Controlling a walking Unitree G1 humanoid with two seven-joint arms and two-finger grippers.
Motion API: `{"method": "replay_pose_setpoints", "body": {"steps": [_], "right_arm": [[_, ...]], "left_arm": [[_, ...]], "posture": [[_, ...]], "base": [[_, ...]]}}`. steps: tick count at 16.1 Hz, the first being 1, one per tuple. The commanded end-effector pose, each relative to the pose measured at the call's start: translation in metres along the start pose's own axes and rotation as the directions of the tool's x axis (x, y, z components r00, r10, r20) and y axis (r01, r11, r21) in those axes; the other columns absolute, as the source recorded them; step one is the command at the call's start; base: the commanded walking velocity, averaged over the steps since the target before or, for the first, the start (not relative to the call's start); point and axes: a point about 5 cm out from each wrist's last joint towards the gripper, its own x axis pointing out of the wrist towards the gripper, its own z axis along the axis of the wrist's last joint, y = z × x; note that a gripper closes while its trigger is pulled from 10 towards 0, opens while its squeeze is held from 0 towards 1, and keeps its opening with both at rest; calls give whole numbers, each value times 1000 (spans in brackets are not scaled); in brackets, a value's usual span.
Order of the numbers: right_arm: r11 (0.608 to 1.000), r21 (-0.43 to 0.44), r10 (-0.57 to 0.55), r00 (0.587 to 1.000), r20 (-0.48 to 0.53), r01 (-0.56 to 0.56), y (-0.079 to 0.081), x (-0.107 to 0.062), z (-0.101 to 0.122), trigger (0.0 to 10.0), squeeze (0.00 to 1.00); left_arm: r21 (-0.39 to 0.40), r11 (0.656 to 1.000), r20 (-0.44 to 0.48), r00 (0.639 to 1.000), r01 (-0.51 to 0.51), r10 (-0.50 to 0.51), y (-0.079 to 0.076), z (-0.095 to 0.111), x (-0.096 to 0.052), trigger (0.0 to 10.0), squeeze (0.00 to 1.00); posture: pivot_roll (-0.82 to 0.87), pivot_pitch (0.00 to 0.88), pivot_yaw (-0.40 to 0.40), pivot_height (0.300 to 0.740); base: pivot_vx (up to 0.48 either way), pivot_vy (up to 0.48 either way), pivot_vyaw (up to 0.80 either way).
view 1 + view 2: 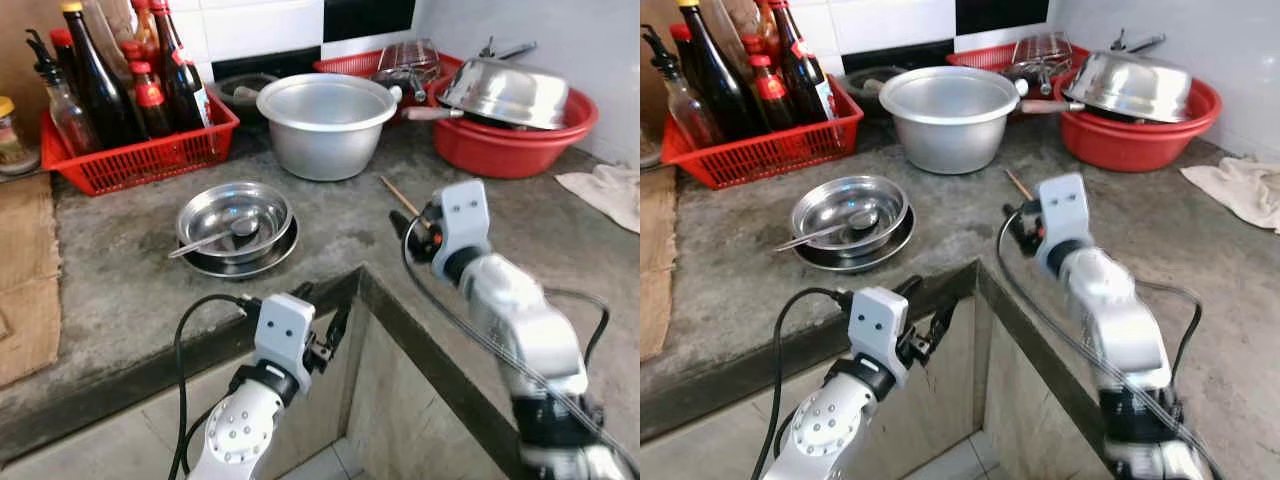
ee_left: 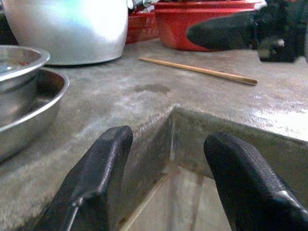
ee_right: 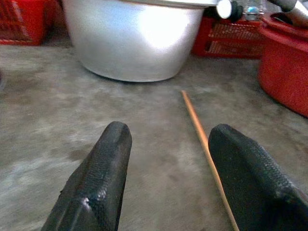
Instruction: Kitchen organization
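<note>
A thin wooden chopstick (image 1: 400, 196) lies loose on the grey stone counter (image 1: 120, 270), in front of a large aluminium pot (image 1: 325, 120). My right gripper (image 1: 405, 228) hovers low over the counter above the chopstick's near end, and it is open. In the right wrist view the chopstick (image 3: 202, 139) runs close along one finger. My left gripper (image 1: 320, 308) is open too, held at the counter's front edge by the inner corner, with nothing in it (image 2: 168, 139). A steel bowl (image 1: 235, 215) with a spoon sits on a plate just left of it.
A red basket (image 1: 130, 160) of sauce bottles stands at the back left. A red basin (image 1: 510, 140) holding an upturned steel bowl is at the back right, with a red rack behind it. A cloth (image 1: 610, 190) lies at the far right. The counter is cut in an L.
</note>
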Motion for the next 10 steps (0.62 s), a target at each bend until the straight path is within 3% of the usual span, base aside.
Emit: {"method": "replay_pose_setpoints", "body": {"steps": [1,2,5,6,7,8,10], "right_arm": [[1000,-6,8,998,-57,-9,-11,7,1,10000,0],[999,-33,22,996,-90,-25,-20,12,2,10000,1000],[992,-84,81,980,-184,-97,-32,18,1,10000,1000],[992,-87,72,977,-201,-91,-36,20,0,10000,780],[993,-89,60,968,-244,-84,-45,23,-2,10000,0],[992,-87,59,950,-307,-90,-57,26,-4,10000,0],[994,-59,63,942,-328,-87,-61,28,-3,10000,0]], "left_arm": [[-4,1000,-11,1000,16,-16,-3,0,-3,10000,0],[-10,1000,-15,1000,21,-21,-5,0,-4,10000,0],[-26,999,-20,999,37,-38,-10,0,-7,10000,0],[-30,999,-20,999,40,-41,-11,0,-7,10000,0],[-34,999,-20,999,42,-43,-12,0,-8,10000,0],[-33,999,-21,999,37,-38,-13,1,-9,10000,0],[-32,999,-22,999,34,-34,-12,1,-9,10000,0]], "posture": [[193,117,-30,740],[194,122,-33,740],[196,133,-42,740],[197,134,-42,740],[199,139,-50,740],[199,139,-51,740],[199,139,-51,740]], "base": [[0,0,0],[0,0,0],[0,0,0],[0,0,0],[0,0,0],[0,0,0],[0,0,0]]}}
